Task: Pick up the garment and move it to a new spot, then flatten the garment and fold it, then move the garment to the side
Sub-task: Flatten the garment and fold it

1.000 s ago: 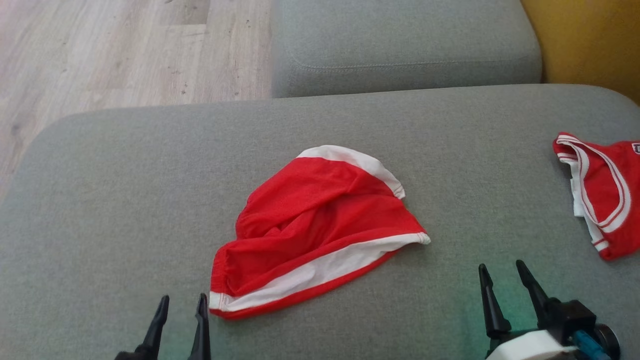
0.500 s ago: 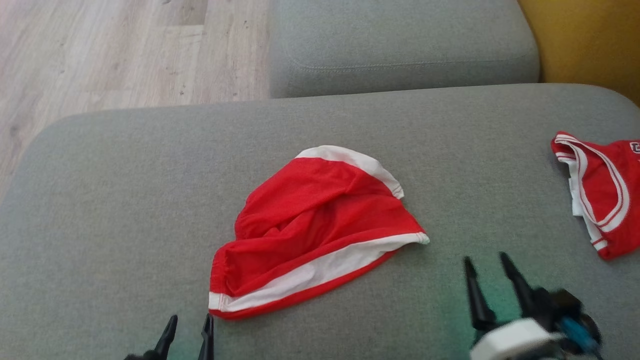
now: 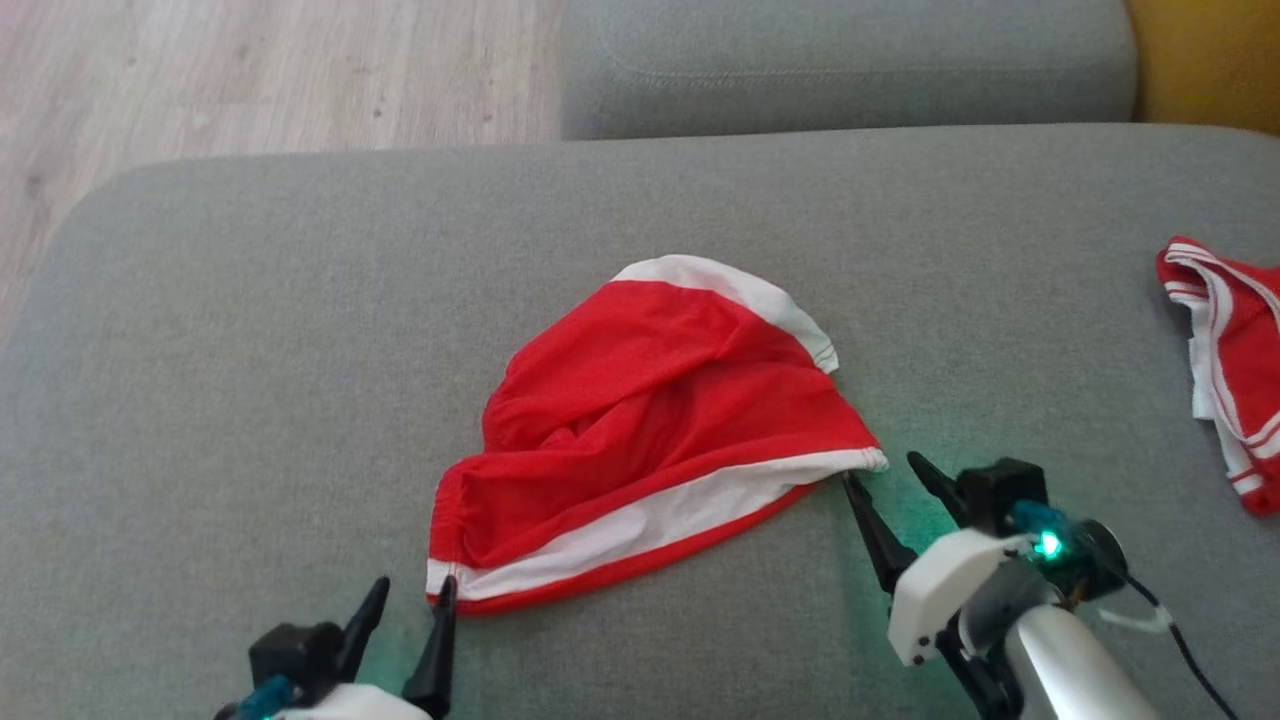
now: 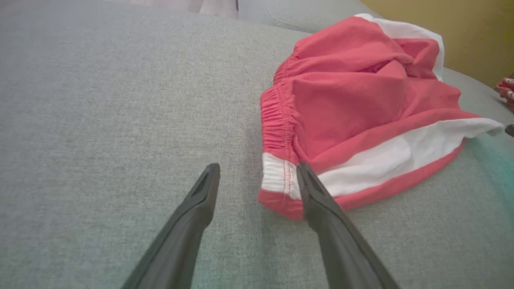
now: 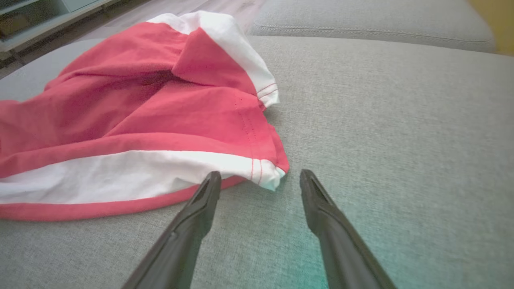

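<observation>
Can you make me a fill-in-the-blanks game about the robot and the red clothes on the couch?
1. The garment in the middle is red with a wide ___ stripe.
2. The left gripper and the right gripper both have their fingers ___.
3. The garment lies on a ___ cushion.
4. The other red piece with striped trim lies far over on the robot's ___ side.
Missing words: white; open; grey; right.
</observation>
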